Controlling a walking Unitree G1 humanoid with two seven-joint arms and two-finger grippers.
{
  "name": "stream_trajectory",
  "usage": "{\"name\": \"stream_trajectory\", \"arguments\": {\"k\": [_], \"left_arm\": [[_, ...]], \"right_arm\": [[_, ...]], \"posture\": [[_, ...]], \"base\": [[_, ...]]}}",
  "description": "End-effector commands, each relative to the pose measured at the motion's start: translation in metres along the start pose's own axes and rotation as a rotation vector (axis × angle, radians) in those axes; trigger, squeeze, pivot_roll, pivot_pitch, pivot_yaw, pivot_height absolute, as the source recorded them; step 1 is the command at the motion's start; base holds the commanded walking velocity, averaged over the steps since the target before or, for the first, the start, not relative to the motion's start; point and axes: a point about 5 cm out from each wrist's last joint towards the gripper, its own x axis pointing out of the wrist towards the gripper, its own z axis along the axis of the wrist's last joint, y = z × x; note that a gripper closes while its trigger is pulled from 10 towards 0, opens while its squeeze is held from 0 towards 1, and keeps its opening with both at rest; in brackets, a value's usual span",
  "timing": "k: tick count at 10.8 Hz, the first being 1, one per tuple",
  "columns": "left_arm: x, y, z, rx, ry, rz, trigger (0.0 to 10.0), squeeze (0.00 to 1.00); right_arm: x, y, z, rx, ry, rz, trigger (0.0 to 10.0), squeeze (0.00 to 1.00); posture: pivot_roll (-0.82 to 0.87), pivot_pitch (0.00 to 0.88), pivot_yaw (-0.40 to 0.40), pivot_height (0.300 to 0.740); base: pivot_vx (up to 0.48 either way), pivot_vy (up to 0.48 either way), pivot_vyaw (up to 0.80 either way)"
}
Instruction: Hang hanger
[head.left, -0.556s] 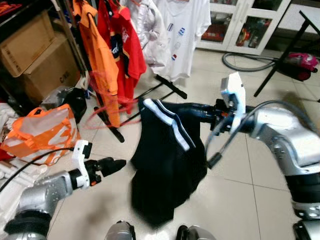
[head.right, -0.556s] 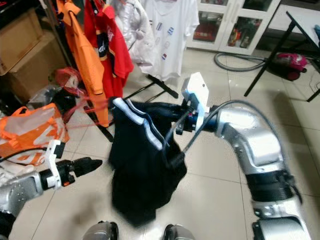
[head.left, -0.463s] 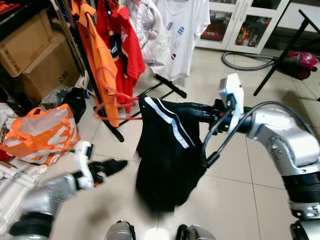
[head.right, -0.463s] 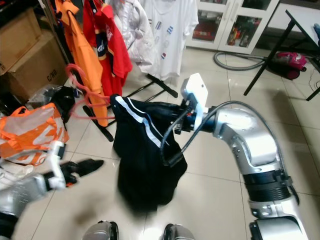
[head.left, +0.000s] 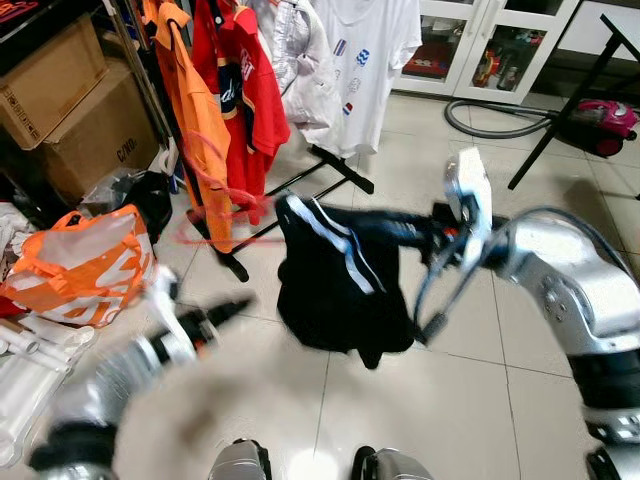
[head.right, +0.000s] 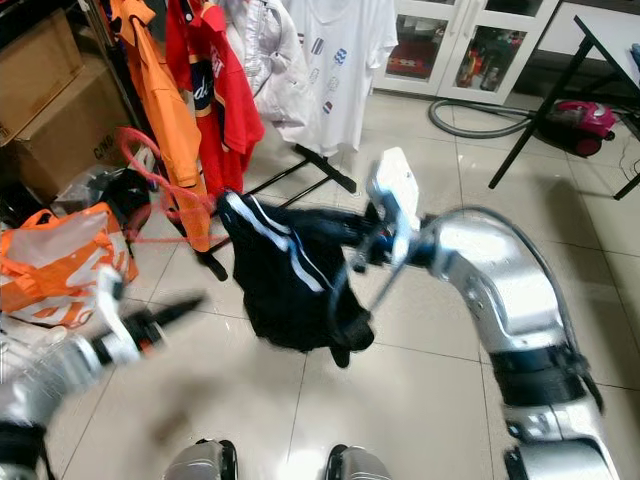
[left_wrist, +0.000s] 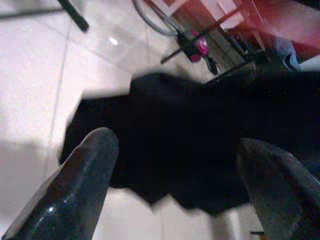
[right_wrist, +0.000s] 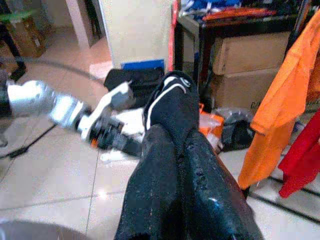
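A black garment with white stripes (head.left: 340, 285) hangs on a thin red hanger (head.left: 225, 215), whose hook end sticks out toward the orange shirt (head.left: 205, 130) on the clothes rack. My right gripper (right_wrist: 176, 135) reaches in from the right at chest height. Its fingers (right_wrist: 210, 195) are shut together under the garment's shoulder, holding it in the air. My left gripper (head.left: 235, 308) is low on the left, blurred, pointing at the garment's lower edge. In the left wrist view its fingers (left_wrist: 85, 185) are wide open with the garment beyond them.
The rack carries a red shirt (head.left: 245, 90) and a white T-shirt (head.left: 365, 60); its black feet (head.left: 335, 170) spread over the tiled floor. Cardboard boxes (head.left: 70, 110) and an orange bag (head.left: 80, 265) are on the left. A vacuum (head.left: 600, 125) and hose lie at the back right.
The garment's hem has swung upward and the hanger has shifted a little toward the rack. My left arm has swept forward and up, and is now blurred.
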Motion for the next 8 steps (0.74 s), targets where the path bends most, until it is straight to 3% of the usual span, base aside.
{"name": "stream_trajectory", "arguments": {"k": [1, 3, 6, 7, 8], "left_arm": [[-0.002, 0.005, 0.005, 0.002, -0.018, 0.035, 10.0, 0.00], [-0.001, 0.013, 0.016, 0.011, -0.046, 0.081, 10.0, 0.00], [0.017, 0.012, -0.009, -0.046, 0.019, 0.106, 10.0, 0.00], [0.026, 0.010, -0.020, -0.080, 0.027, 0.117, 10.0, 0.00], [0.031, 0.009, -0.028, -0.112, 0.025, 0.135, 10.0, 0.00]], "right_arm": [[-0.002, 0.004, 0.002, -0.048, 0.016, 0.041, 0.0, 0.00], [-0.002, 0.007, -0.001, -0.046, 0.030, 0.072, 0.0, 0.00], [0.003, 0.004, -0.007, 0.006, -0.035, 0.031, 0.0, 0.00], [0.008, -0.002, -0.027, 0.083, -0.082, -0.048, 0.0, 0.00], [0.011, -0.007, -0.045, 0.216, -0.164, -0.113, 0.0, 0.00]], "posture": [[0.00, 0.143, -0.011, 0.740], [0.00, 0.137, -0.011, 0.740], [-0.01, 0.134, -0.014, 0.740], [0.00, 0.136, -0.017, 0.740], [0.01, 0.140, -0.011, 0.740]], "base": [[0.000, 0.000, 0.00], [0.000, 0.000, 0.00], [0.000, 0.000, 0.00], [0.000, 0.000, 0.00], [0.000, 0.000, 0.00]]}}
